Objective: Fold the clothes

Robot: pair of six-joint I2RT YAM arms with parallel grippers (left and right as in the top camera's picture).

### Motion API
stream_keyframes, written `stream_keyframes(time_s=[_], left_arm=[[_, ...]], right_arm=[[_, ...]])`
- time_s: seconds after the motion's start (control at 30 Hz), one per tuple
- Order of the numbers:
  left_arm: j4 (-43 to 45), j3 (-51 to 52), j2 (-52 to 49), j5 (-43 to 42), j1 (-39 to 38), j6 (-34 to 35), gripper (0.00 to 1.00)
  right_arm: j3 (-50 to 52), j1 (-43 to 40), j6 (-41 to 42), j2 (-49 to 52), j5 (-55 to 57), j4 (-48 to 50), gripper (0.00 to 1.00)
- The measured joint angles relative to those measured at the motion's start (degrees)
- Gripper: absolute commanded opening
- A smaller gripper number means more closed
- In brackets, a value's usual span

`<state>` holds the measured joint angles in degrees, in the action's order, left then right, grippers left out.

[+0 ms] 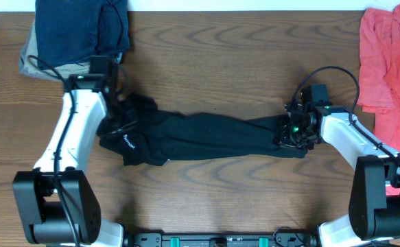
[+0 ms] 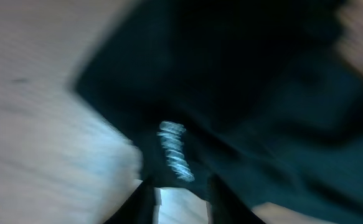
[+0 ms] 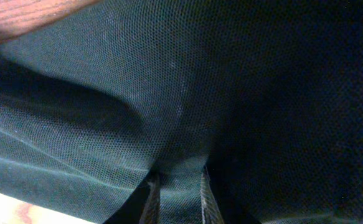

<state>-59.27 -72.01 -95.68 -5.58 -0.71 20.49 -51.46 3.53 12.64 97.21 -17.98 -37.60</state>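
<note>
Right fingers (image 3: pixel 151 200) pinch black T-shirt (image 3: pixel 169 93) end; open table (image 1: pixel 220 62) beyond.

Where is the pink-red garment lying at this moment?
In the overhead view, the pink-red garment lies crumpled in the upper right corner, at the right edge of the table, apart from the black T-shirt stretched across the middle.

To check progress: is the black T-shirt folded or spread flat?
Neither. The black T-shirt lies bunched in a long, wrinkled strip, without neat folds.

White-shelled left arm (image 1: pixel 69 134) and right arm (image 1: pixel 347 134), black bases (image 1: pixel 49 206), looping black cables (image 1: pixel 333 71), green wrist light (image 1: pixel 295 128)
</note>
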Motion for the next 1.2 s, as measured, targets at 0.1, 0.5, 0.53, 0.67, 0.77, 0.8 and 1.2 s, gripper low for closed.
stream_keyframes(time_s=[0.1,0.5,0.53,0.67,0.77,0.8,1.2], left_arm=[[2.4,0.9,0.0,-2.8,-2.6,-1.3,0.77],[7.3,5.1,-4.8,-0.9,-2.8,-2.4,0.79],[7.3,5.1,-5.4,-0.5,-2.8,-2.4,0.72],[8.1,5.1,-7.8,0.3,-2.8,-2.8,0.3],[8.0,5.1,-8.4,0.5,-2.8,-3.3,0.06],[7.9,5.2,-8.4,0.6,-2.8,-3.7,0.06],[-3.1,4.5,-3.9,10.9,-2.7,1.1,0.31]], right_arm=[[0.0,0.0,0.0,0.0,0.0,0.0,0.23],[0.0,0.0,0.0,0.0,0.0,-0.1,0.22],[0.0,0.0,0.0,0.0,0.0,-0.1,0.23],[0.0,0.0,0.0,0.0,0.0,-0.1,0.22],[0.0,0.0,0.0,0.0,0.0,-0.1,0.22],[0.0,0.0,0.0,0.0,0.0,-0.1,0.22],[0.0,0.0,0.3,0.0,0.7,-0.3,0.12]])
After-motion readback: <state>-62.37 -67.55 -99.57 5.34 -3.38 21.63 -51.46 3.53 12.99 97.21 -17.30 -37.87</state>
